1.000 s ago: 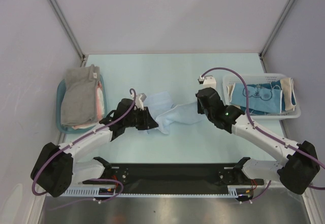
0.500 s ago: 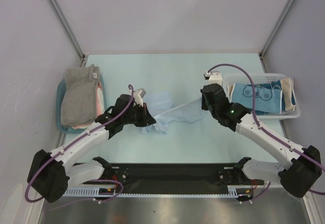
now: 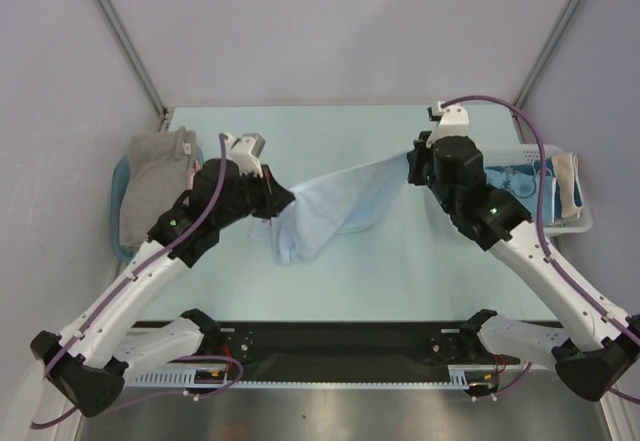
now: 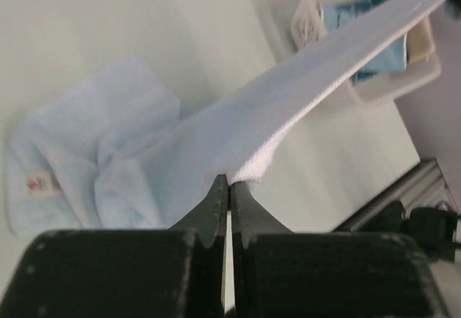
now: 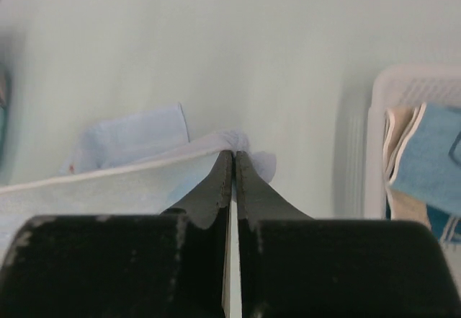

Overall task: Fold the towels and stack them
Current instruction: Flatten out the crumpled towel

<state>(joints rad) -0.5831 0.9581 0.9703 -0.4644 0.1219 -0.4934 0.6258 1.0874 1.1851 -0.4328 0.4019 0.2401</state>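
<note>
1. Your left pincer [image 3: 277, 197] is closed tight on one end of the light blue towel [image 3: 335, 206]. Your right pincer [image 3: 412, 166] is closed tight on the other end.
2. The towel hangs between the two pincers above the table [image 3: 330, 131]. Its upper edge is stretched into a band, and the rest sags and bunches onto the table below the left pincer. The left wrist view shows that crumpled part lying there with its label [image 4: 42, 182] facing up.
3. Done so far, by the look of it: a grey-beige towel [image 3: 155, 196] lies folded on top of a small pile in the teal tray [image 3: 119, 176] at the left edge.
4. Left to do: the towel you hold is not yet folded or stacked. At least one more, the dark teal towel [image 3: 535, 176] with tan ends, waits in the white basket [image 3: 572, 223] at the right. I judge you are around the middle of the job, not near the end.
5. Edges: only the top edge is straight. The lower corners are lost in the bunch, so expect to spread the cloth flat before any fold will line up.
6. Room: the table is bare beyond the towel and in front of it. The tray hems you in on the left and the basket on the right, and your right arm passes close beside the basket.
</note>
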